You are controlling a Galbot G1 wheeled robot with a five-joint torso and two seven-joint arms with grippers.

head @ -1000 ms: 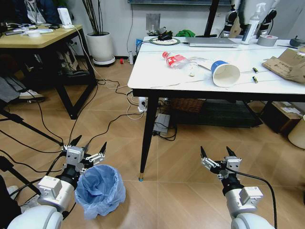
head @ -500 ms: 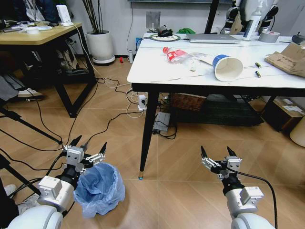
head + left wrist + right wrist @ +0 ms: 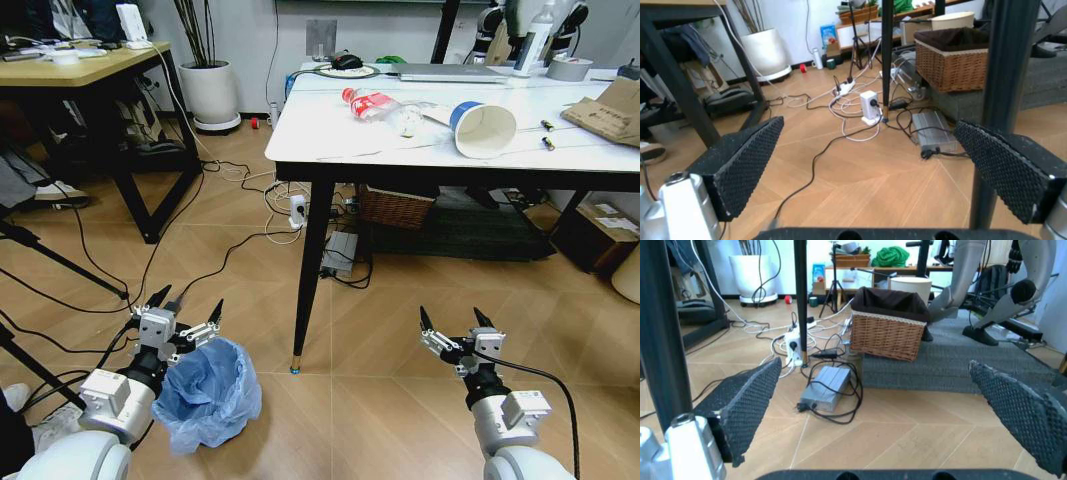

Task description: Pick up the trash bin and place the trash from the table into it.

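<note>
Head view shows our left gripper (image 3: 186,307) with fingers spread apart and empty, just beside the rim of the trash bin (image 3: 208,393), which stands on the floor near the table (image 3: 330,140) leg. Our right gripper (image 3: 453,320) hangs low, fingers apart, empty. On the table lie a paper cup (image 3: 483,128) and a crushed bottle (image 3: 372,103).
</note>
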